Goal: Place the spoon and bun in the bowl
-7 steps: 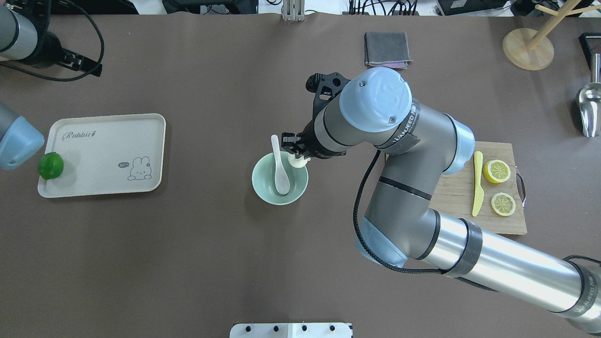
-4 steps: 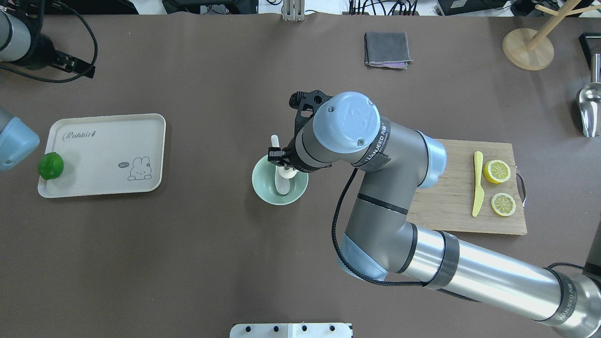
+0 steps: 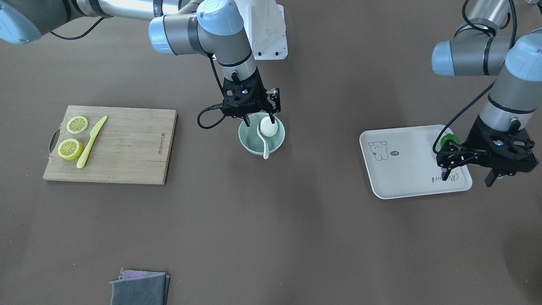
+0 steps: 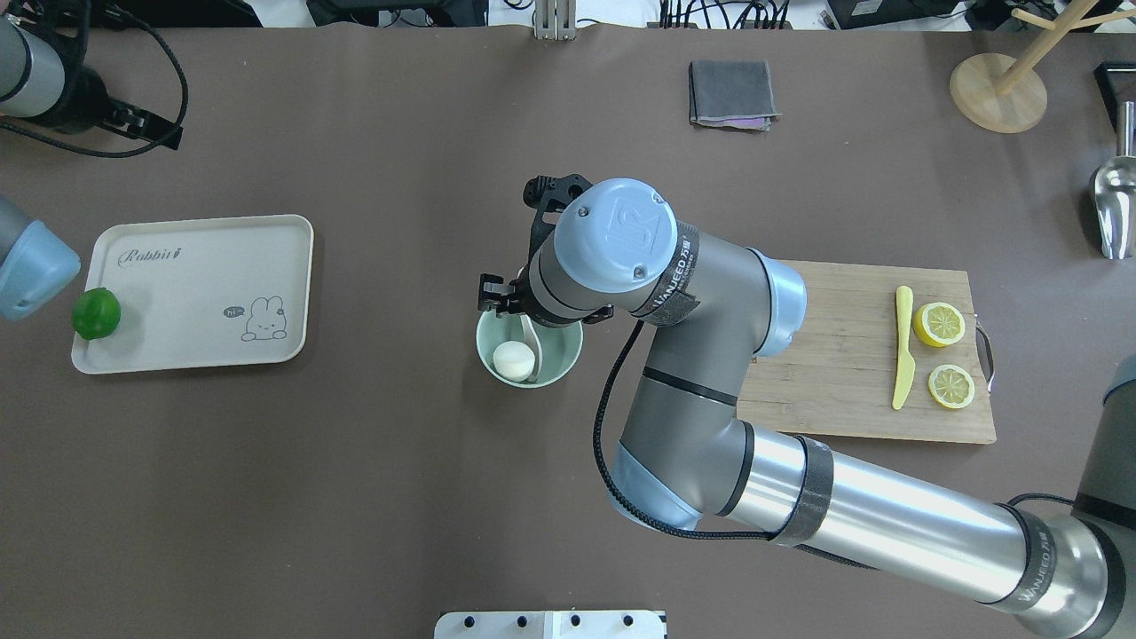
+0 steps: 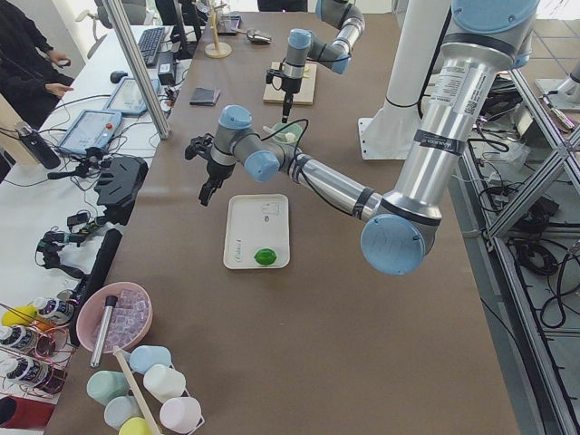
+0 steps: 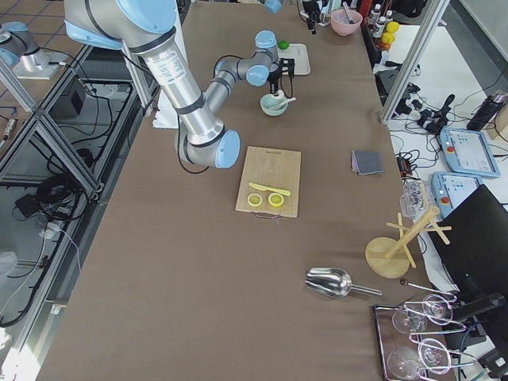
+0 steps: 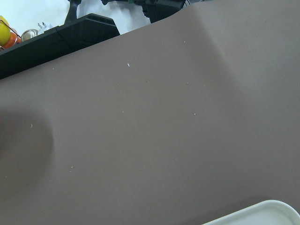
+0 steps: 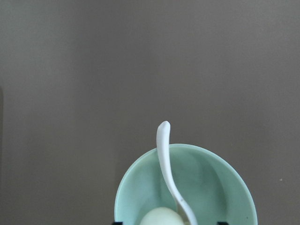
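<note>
The mint-green bowl (image 4: 568, 357) stands mid-table. The white spoon (image 3: 264, 149) lies in it, its handle out over the rim; it also shows in the right wrist view (image 8: 164, 154). The white bun (image 4: 514, 358) lies in the bowl beside the spoon's scoop, and shows in the front view (image 3: 268, 126) too. My right gripper (image 3: 260, 122) hangs just above the bowl, open, its fingers wide apart on either side of the bun and not touching it. My left gripper (image 3: 468, 178) is open and empty, over bare table just beyond the tray's far edge.
A cream tray (image 4: 204, 266) with a green lime (image 4: 96, 312) lies at the left. A wooden cutting board (image 4: 852, 355) with two lemon halves and a yellow-green knife (image 4: 903, 346) lies right of the bowl. A grey cloth (image 4: 732, 93), wooden stand (image 4: 998, 89) and metal scoop (image 4: 1114, 195) sit at the far side.
My right gripper carried the bun leftward over the bowl and opened; the bun now lies in the bowl beside the spoon. The left arm barely shifted.
</note>
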`<state>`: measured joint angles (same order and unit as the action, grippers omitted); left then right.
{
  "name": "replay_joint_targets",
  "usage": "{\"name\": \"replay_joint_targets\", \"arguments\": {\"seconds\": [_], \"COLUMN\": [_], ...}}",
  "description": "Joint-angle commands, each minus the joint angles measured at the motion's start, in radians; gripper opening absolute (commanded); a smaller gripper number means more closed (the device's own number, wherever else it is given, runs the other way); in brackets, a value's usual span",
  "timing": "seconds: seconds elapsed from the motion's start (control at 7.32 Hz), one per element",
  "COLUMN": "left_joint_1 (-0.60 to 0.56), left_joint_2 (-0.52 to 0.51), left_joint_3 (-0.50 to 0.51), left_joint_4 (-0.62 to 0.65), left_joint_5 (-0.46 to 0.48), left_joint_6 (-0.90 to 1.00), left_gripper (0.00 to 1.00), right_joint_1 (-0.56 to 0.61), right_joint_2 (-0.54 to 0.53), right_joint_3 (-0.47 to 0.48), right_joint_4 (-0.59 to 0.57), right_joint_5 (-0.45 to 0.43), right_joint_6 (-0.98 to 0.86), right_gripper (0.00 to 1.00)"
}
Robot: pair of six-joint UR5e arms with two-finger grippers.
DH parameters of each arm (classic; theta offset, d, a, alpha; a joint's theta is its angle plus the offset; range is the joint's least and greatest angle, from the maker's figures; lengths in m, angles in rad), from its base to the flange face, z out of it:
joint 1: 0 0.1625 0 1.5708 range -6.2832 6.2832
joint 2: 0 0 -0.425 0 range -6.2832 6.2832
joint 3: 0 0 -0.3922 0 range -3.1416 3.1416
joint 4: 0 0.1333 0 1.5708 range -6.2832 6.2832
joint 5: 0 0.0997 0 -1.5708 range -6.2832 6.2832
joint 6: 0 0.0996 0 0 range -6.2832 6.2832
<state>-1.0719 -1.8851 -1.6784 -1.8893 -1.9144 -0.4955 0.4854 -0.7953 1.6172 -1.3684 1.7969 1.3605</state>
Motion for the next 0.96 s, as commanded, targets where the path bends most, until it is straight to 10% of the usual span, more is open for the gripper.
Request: {"name": "replay_joint_targets", "arguments": {"seconds": [0.0,0.41,0.82], "left_joint_1": [0.001,0.003,-0.003], "left_joint_2": [-0.003,-0.003,0.006], "left_joint_3": [-0.001,-0.029,-0.017], "left_joint_4": [-0.001,0.013,0.013], "left_joint_5": [0.000,0.006,-0.018], "left_joint_6": [0.002,0.002,0.003], "left_gripper": [0.99,0.99,0.99], "right_joint_1": [0.046,0.256,0.546], "right_joint_2": [-0.015,-0.322,-0.465], "right_joint_3": [0.004,0.180,0.141], "right_joint_4": [-0.009,-0.009,-0.020], "right_joint_5": [0.033,0.159,0.325], "right_joint_6": [-0.027,-0.356,-0.668], "right_gripper": [1.00,1.00,1.00]}}
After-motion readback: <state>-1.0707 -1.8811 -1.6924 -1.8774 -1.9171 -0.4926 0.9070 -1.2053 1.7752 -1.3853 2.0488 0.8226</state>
